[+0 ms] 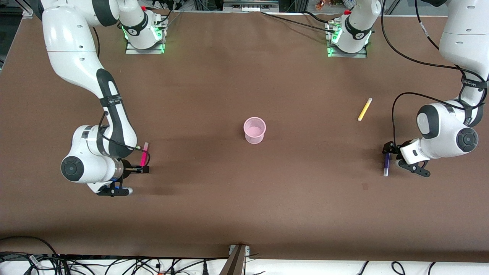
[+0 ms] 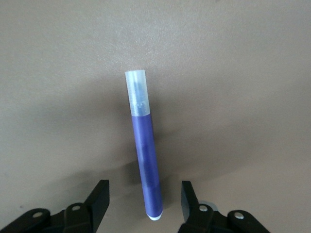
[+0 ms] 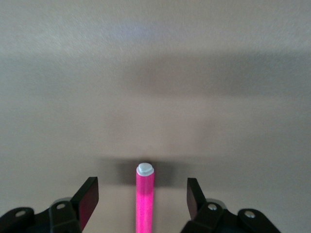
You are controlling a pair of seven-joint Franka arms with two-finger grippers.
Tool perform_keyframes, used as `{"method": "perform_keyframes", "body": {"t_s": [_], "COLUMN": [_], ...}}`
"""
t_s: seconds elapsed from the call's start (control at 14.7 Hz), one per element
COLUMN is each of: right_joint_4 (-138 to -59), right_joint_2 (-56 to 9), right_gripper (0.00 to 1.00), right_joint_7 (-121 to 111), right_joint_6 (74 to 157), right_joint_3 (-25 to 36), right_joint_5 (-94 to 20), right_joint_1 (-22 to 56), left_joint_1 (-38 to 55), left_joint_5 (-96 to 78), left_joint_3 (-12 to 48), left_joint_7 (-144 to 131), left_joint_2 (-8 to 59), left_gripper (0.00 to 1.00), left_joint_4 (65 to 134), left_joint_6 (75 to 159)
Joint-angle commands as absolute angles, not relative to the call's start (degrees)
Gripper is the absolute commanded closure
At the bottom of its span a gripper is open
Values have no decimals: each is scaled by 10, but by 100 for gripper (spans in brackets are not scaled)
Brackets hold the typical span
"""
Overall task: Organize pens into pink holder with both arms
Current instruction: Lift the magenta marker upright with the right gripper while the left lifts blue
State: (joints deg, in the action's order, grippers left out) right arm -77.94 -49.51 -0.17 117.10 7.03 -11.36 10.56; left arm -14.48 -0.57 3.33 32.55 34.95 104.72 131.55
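Left claw spread wide, low at the left arm's end of the brown worktop, fingers straddling a slim dark purple pen with a pale translucent cap, not touching. Right claw likewise released around a magenta pink pen with a pale tip. Small round pale pink translucent holder upright mid-worktop. Yellow pen lies near the left arm.

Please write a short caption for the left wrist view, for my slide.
Open left end effector straddling a dark purple pen lying on the brown table.
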Motion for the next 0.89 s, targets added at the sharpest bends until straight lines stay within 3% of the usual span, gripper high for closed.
{"method": "perform_keyframes", "body": {"t_s": [0.0,0.82], "right_joint_4": [-791,-793], "right_joint_2": [-490,-492], "right_gripper": [21,49], "right_joint_7": [-5,-2], "right_joint_6": [1184,1188], "right_joint_3": [69,69], "right_joint_5": [-110,-110], "right_joint_1": [107,107], "left_joint_1": [-149,-149], "left_joint_5": [2,2], "left_joint_3": [37,37], "left_joint_7": [335,327], "left_joint_2": [336,346], "left_gripper": [46,61], "left_joint_4": [1057,1063], "left_joint_6": [1307,1310]}}
